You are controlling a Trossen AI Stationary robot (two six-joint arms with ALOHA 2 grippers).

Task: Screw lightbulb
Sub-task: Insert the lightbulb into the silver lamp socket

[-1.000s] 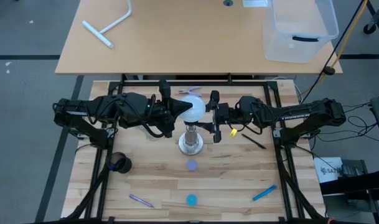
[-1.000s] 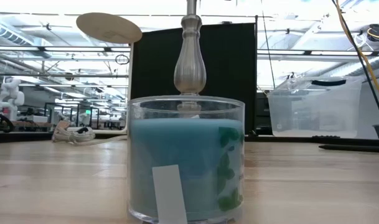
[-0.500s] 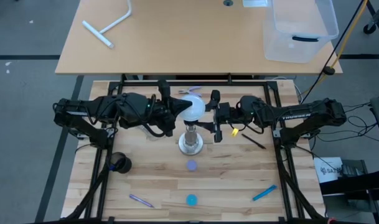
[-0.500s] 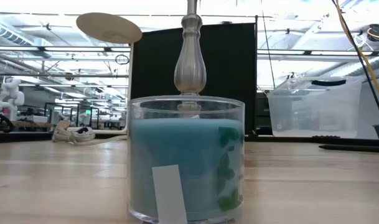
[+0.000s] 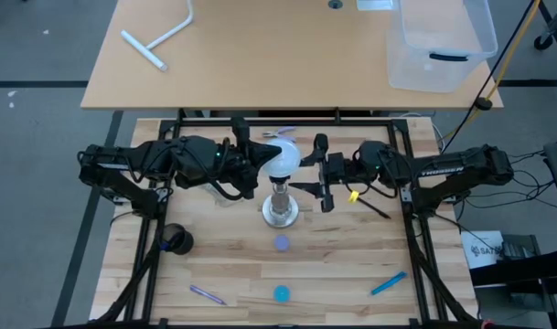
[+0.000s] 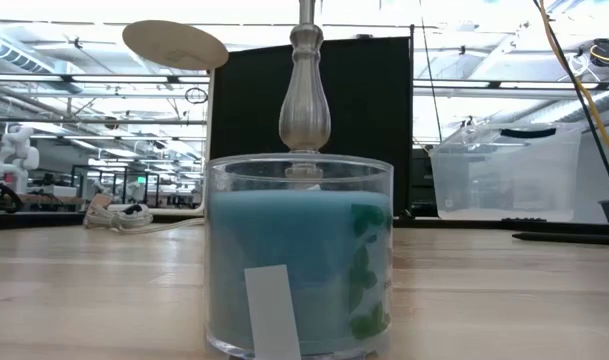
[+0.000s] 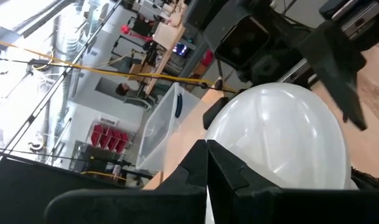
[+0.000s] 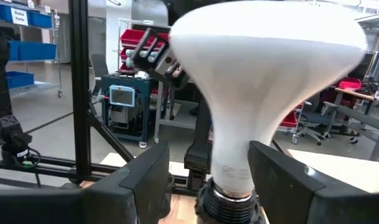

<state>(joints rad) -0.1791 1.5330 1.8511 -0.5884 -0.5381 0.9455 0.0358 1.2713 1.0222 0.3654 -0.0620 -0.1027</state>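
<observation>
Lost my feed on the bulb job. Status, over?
Left gripper shut, tips against the lightbulb. Right gripper open beside it, jaws either side of the neck, no contact seen. Lightbulb upright on the socket stand. Nothing in the way.

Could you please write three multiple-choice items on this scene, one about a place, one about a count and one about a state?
1. Where is the lightbulb?
A. On top of the socket stand
B. In the clear bin
C. Lying on the table

2. How many blue round discs lie below the stand in the high view?
A. None
B. Two
C. Five

3. The right gripper is:
A. Shut
B. Open beside the bulb
C. Out of view

Answers: A, the bulb sits over the stand; B, two discs show; B, its fingers stand apart.
</observation>
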